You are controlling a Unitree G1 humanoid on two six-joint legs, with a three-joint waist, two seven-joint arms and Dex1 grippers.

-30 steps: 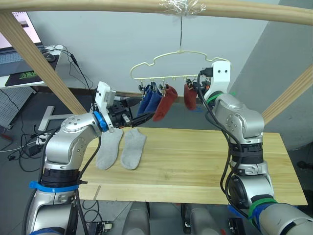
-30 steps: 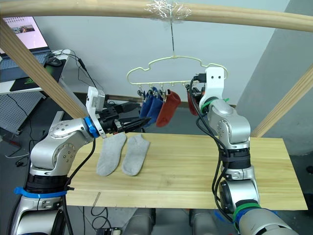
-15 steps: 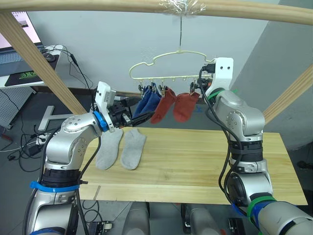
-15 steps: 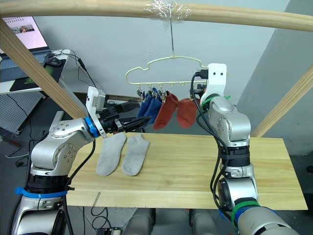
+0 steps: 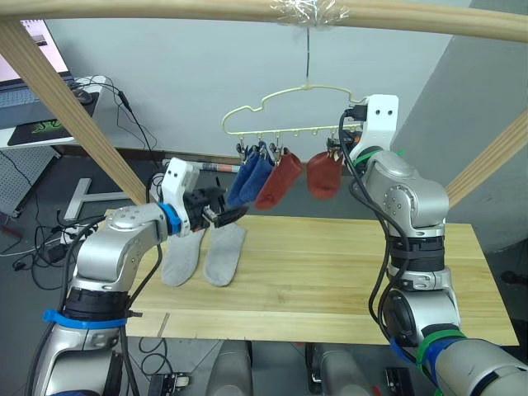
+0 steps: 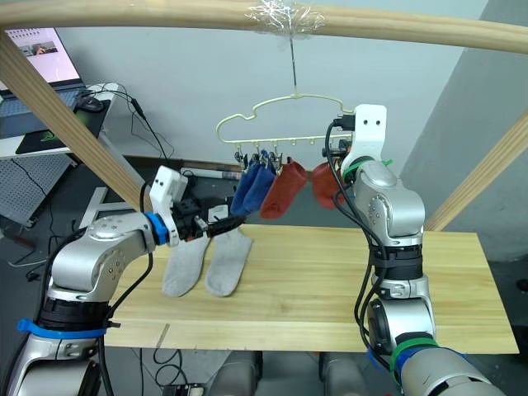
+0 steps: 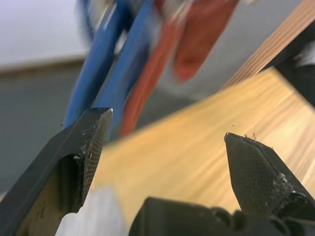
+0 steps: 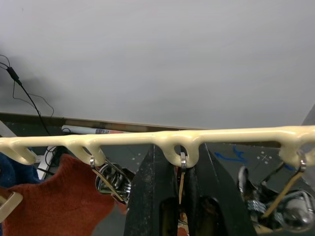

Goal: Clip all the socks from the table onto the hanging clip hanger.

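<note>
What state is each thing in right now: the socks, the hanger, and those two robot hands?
Blue socks: two, clipped on, hanging.
Rust red socks: two, hanging from the clips.
Grey socks: two, lying flat on the table, side by side.
Clip hanger: hooked on the wooden pole, roughly level.
Left gripper: jaws open, holding nothing, above the grey socks.
Right gripper: jaws nearly closed around a clip at the hanger bar.

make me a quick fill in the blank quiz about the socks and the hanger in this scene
The number of socks hanging from the clip hanger is ____.
The two socks lying on the table are light ____.
The left gripper is ____, holding nothing.
The hanger's hook hangs from a wooden ____.

Missing words: four; grey; open; pole
</note>
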